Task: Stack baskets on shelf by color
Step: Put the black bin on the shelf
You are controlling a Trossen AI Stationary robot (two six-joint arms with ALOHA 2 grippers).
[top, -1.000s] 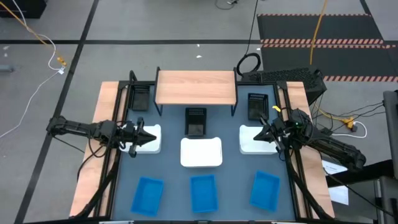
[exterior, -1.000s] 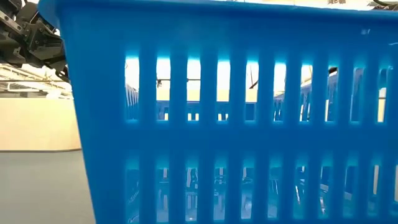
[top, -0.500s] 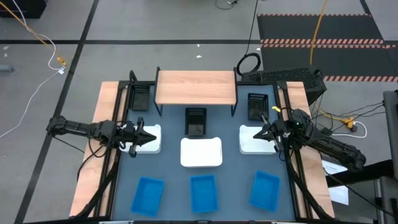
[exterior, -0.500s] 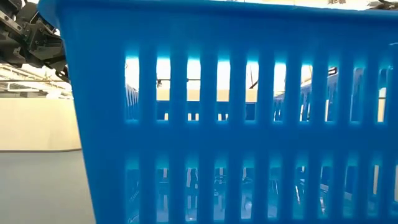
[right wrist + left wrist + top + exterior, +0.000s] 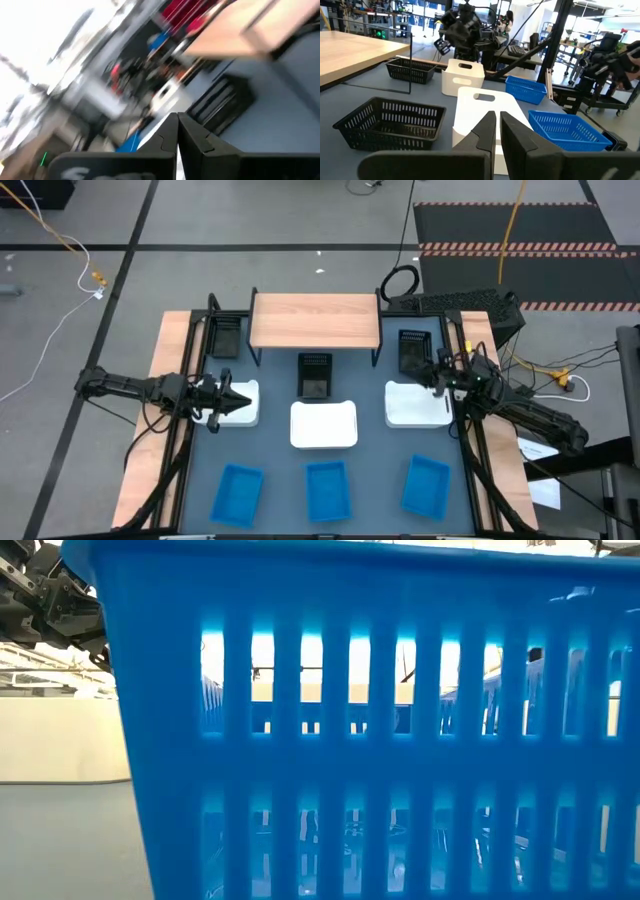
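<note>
The light-wood shelf [image 5: 315, 320] stands at the far middle with nothing on it. On the dark-blue tabletop, three black baskets [image 5: 314, 375] sit nearest it, three white baskets [image 5: 323, 424] form the middle row, and three blue baskets [image 5: 327, 490] line the near edge. My left gripper [image 5: 240, 397] is shut and points level over the left white basket [image 5: 490, 110]. My right gripper [image 5: 433, 372] is shut and stands above the far edge of the right white basket [image 5: 415, 403], beside the right black basket [image 5: 413, 350]. The right wrist view is blurred.
A blue basket [image 5: 370, 740] fills the low view right in front of the camera. Black frame rails [image 5: 185, 380] run along both table sides. A keyboard [image 5: 460, 305] and cables lie behind the far right corner. Bare tabletop shows between the rows.
My right gripper has rolled about its own line and swung its fingertips toward the table's far edge, off the right white basket and toward the right black basket. It stays shut. No basket has moved.
</note>
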